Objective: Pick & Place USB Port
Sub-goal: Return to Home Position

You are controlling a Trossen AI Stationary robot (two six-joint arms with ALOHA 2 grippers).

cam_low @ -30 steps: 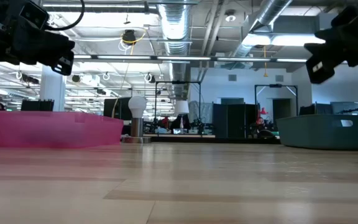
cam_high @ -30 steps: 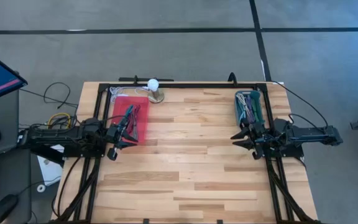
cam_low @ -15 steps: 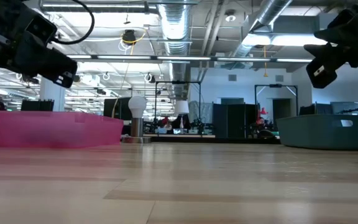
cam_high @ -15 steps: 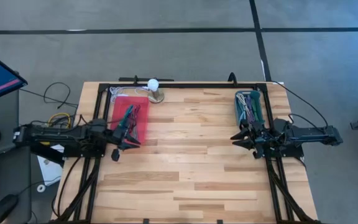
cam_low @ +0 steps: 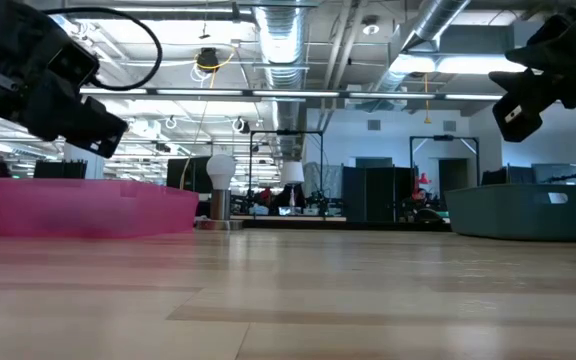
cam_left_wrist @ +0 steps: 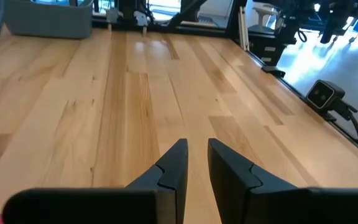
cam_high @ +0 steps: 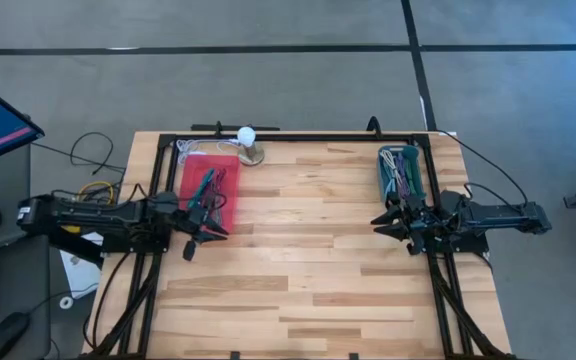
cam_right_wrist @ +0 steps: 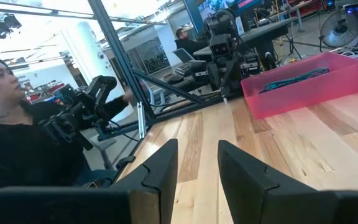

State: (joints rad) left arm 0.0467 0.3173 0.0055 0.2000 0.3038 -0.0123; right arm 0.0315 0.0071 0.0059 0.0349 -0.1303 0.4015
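Note:
A pink bin (cam_high: 208,190) stands near the table's far left and holds a few dark and green cables (cam_high: 206,183). It also shows in the right wrist view as the pink bin (cam_right_wrist: 303,87). A grey bin (cam_high: 400,172) at the far right holds several coloured cables (cam_high: 398,170). My left gripper (cam_high: 210,226) hovers over the pink bin's near edge, open by a narrow gap and empty (cam_left_wrist: 196,146). My right gripper (cam_high: 381,222) hangs just near of the grey bin, open and empty (cam_right_wrist: 197,149). Both point toward the table's middle.
A white bulb on a round base (cam_high: 247,140) stands at the far edge beside the pink bin. A black frame (cam_high: 298,138) runs around the table. Bare wood (cam_high: 308,250) lies between the two arms. A person (cam_right_wrist: 17,124) sits beyond the table's left side.
My left gripper has moved down and a little toward the table's middle and near edge, over the pink bin's near edge. The right arm has kept nearly still. Neither bin has moved.

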